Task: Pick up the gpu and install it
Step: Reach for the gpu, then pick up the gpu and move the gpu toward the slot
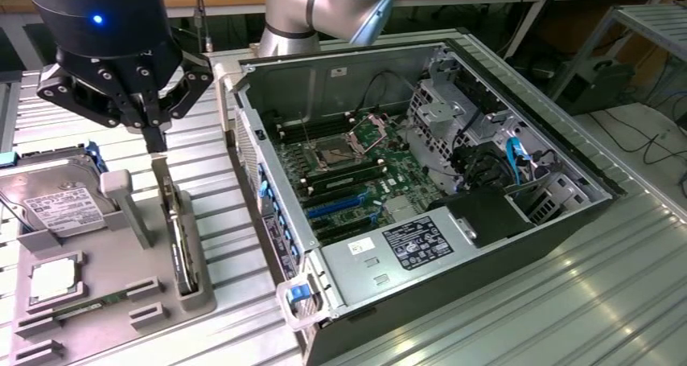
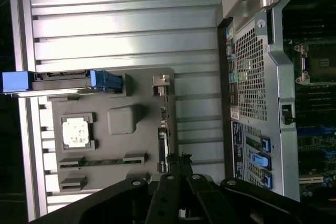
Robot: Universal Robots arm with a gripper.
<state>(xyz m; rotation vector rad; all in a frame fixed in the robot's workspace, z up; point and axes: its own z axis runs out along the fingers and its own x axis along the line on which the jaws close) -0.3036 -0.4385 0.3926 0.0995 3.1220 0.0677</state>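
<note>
Gripper (image 1: pixel 157 142) hangs over the far end of the grey holder (image 1: pixel 121 261), its two dark fingers drawn fully together into a single point with nothing visibly clamped between them. The gpu (image 1: pixel 178 233) stands on edge in a long slot of the holder, along the holder's side that faces the open computer case (image 1: pixel 322 84), and it reads as a thin dark strip with a silvery edge. The closed fingertips sit right at the end of the gpu farthest from the holder's near edge in the exterior view; whether they actually touch the card I cannot tell. In the wrist view the gripper (image 2: pixel 178 162) shows the same closed tip meeting the end of the gpu (image 2: pixel 163 129), which runs as a narrow line down one edge of the holder (image 2: pixel 110 148). Other parts rest in the holder: a boxy hard drive (image 1: pixel 54 209) with a white label at the side away from the case, a square processor chip (image 1: pixel 54 279) in a recess toward the same side of the holder, and a narrow memory stick (image 1: pixel 80 310) lying flat toward its near edge. The case lies on its side just beside the holder, on the exterior view's right, lid off, with its green motherboard (image 1: pixel 355 173) exposed. Holder and case both sit on a ribbed metal table (image 1: pixel 601 285).
</note>
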